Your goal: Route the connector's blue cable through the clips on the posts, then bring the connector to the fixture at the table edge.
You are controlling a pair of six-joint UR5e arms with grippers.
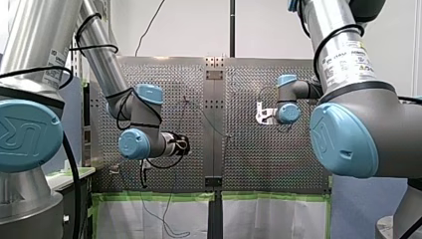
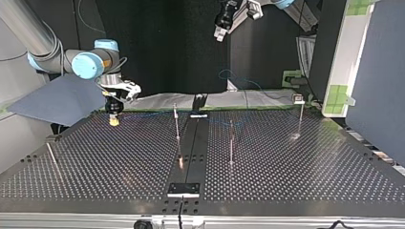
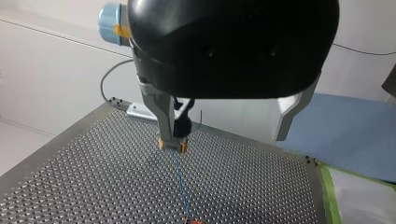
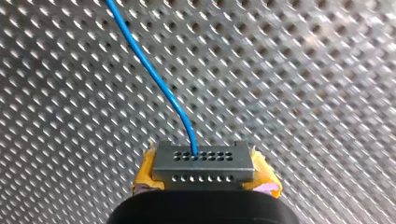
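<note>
Front view: my left gripper (image 1: 182, 144) at 8 o'clock of the table (image 1: 278, 164), my right gripper (image 1: 260, 115) toward 3 o'clock, well apart; cannot tell either's jaws from here. Top view: my right gripper low at 9 o'clock, just above the perforated plate, with the blue cable (image 2: 153, 114) trailing toward 3 o'clock, seemingly held in the clips of the two middle posts; my left gripper high at 12 o'clock, clear of the work. Left wrist view: own metal fingers (image 3: 159, 114) apart, on nothing; cable running down from the other gripper toward 6 o'clock. Right wrist view: alone shows the connector (image 4: 203, 163) clamped between yellow pads (image 4: 145, 175), cable leaving toward 11 o'clock. Judged as routing nearly done; calls next for bringing the connector to the fixture at the table edge without snagging.
</note>
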